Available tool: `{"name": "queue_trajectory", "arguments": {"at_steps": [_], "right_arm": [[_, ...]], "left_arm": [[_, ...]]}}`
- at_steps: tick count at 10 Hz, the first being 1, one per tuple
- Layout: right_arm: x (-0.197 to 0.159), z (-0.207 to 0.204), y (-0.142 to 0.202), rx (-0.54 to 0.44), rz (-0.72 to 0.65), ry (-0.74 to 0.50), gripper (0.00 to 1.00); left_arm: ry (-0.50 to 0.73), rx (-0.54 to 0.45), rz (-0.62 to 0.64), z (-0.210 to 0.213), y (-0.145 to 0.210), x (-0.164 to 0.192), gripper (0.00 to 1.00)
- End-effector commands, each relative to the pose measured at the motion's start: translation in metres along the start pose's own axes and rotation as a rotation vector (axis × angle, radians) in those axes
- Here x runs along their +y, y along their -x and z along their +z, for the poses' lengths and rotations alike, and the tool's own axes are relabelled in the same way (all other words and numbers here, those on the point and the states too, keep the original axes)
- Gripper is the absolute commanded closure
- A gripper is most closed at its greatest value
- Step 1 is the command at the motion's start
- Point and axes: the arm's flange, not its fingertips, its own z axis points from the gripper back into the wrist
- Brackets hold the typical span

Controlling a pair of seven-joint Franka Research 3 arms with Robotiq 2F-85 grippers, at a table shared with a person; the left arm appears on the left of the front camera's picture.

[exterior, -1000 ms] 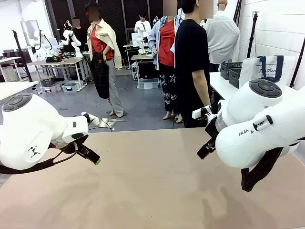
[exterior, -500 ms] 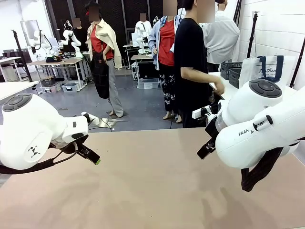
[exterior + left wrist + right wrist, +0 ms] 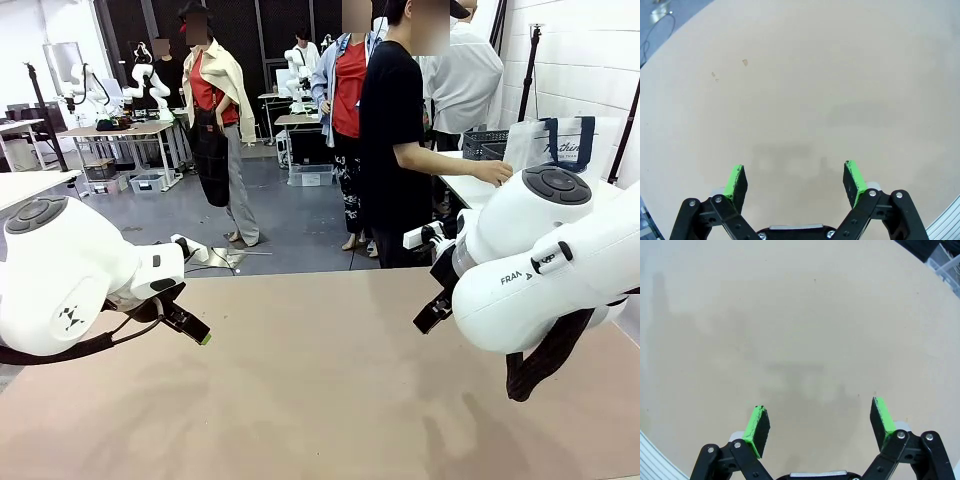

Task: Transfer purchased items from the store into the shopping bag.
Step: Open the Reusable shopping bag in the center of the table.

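- Left end effector (image 3: 795, 175): jaws wide, nothing held, hovering over the bare table (image 3: 320, 400).
- Right end effector (image 3: 820, 422): likewise wide and unloaded, above the same table.
- Person's hand (image 3: 492, 172): just beside the shopping bag (image 3: 548, 145), which stands upright on a side table at far right, beyond the right arm.
- Handling advice: leave that reach clear and grasp nothing until bag and goods are within range.
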Motion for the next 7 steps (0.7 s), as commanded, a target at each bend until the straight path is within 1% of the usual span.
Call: {"name": "queue_trajectory", "arguments": {"at_steps": [1,7], "right_arm": [[-0.0001,0.0,0.0,0.0,0.0,0.0,0.0],[-0.0001,0.0,0.0,0.0,0.0,0.0,0.0]], "left_arm": [[-0.001,0.0,0.002,0.0,0.0003,0.0009,0.0],[-0.001,0.0,0.002,0.0,0.0003,0.0009,0.0]]}}
